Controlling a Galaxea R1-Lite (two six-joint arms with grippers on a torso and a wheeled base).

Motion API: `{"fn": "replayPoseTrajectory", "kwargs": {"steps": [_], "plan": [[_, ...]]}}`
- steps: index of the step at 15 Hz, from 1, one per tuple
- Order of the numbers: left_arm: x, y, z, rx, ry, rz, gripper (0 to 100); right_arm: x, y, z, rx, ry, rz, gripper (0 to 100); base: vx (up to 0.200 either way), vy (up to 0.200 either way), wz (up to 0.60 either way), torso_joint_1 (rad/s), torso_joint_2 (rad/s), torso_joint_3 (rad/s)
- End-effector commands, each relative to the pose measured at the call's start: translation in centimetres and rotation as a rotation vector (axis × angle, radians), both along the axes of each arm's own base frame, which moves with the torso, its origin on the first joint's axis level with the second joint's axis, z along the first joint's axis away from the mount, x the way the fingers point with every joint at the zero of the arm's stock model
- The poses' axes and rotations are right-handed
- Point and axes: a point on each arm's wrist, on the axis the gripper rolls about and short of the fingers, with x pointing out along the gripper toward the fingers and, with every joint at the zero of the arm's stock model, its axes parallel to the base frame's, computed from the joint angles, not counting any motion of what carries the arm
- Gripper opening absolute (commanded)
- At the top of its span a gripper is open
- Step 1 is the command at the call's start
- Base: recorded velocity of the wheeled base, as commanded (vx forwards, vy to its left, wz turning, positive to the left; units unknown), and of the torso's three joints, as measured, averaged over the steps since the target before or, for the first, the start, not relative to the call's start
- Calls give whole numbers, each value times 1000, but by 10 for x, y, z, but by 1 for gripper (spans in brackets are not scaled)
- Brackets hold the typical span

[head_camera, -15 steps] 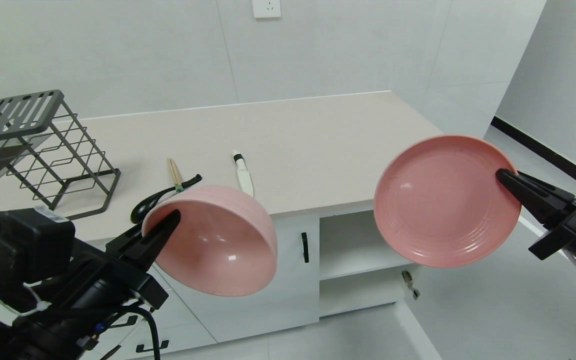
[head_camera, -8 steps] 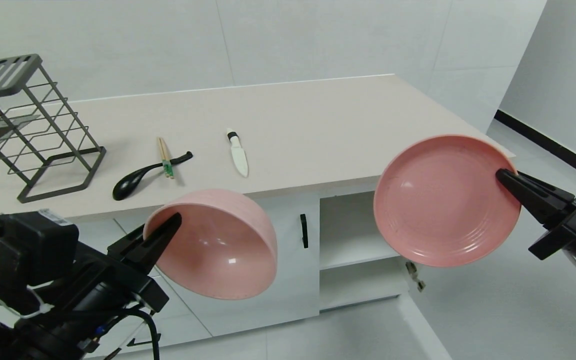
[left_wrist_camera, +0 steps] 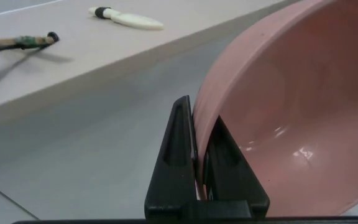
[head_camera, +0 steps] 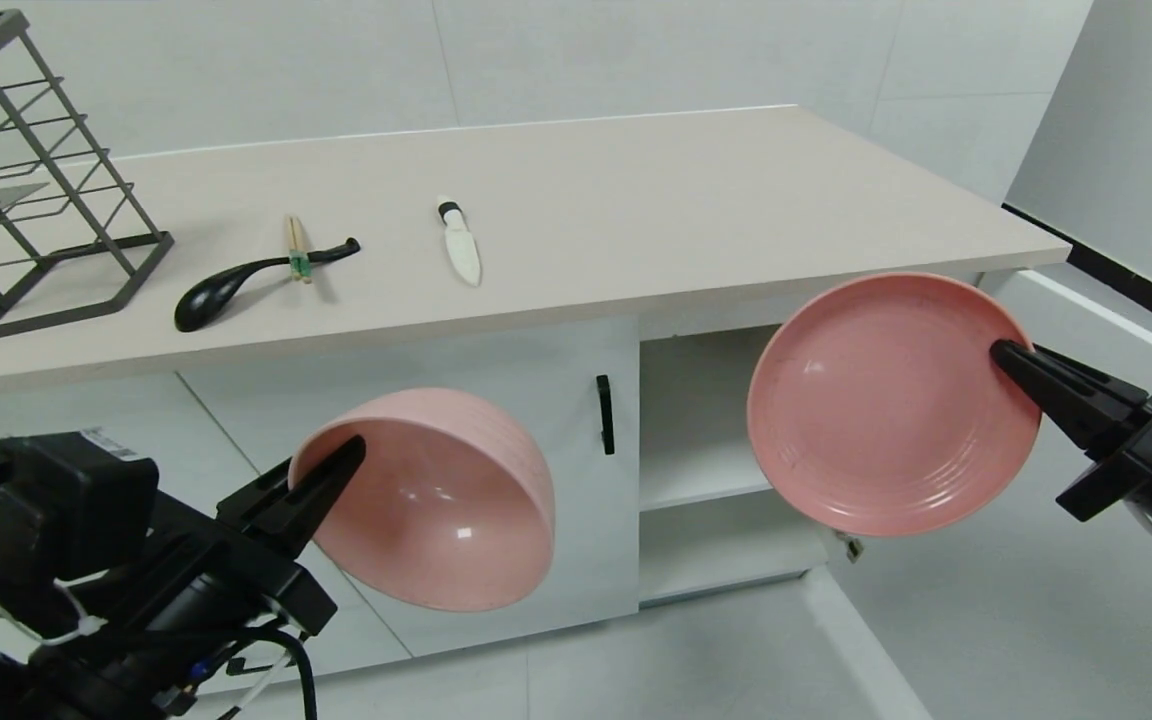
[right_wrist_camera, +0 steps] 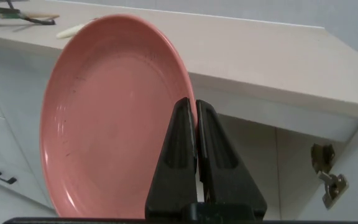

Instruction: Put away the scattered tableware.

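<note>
A black spoon (head_camera: 219, 291), chopsticks (head_camera: 296, 250) and a knife (head_camera: 460, 252) lie on the counter (head_camera: 696, 200). The left gripper (head_camera: 348, 452) pinches the rim of the pink bowl (head_camera: 456, 520), tipped, below the counter's edge. The right gripper (head_camera: 1002, 351) pinches the pink plate (head_camera: 876, 400) on edge by the open cupboard (head_camera: 706, 440), likely so it slides onto a shelf.

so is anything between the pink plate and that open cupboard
Nothing visible does. The pink plate, clamped by its rim in the right gripper, hangs right in front of the open cupboard. The pink bowl in the left gripper is off to the side, before the closed door.
</note>
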Motion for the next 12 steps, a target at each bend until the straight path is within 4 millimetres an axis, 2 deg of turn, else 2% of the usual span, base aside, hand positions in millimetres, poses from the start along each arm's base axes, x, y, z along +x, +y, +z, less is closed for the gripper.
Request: {"fn": "replayPoseTrajectory", "kwargs": {"steps": [1, 7, 11, 12], "plan": [[0, 0, 0, -3, -2, -3, 0, 0, 0, 0, 0, -1, 1, 0, 0, 0, 0, -261, 369, 134], [2, -1, 0, -2, 1, 1, 0, 0, 0, 0, -1, 0, 1, 0, 0, 0, 0, -246, 324, 125], [3, -1, -1, 1, 5, 1, 0, 1, 0, -1, -1, 2, 1, 0, 0, 0, 0, -56, 260, 58], [4, -2, -2, 7, 12, 1, 0, 1, 0, -1, -1, 2, 1, 0, 0, -200, 0, -7, 110, 27]]}}
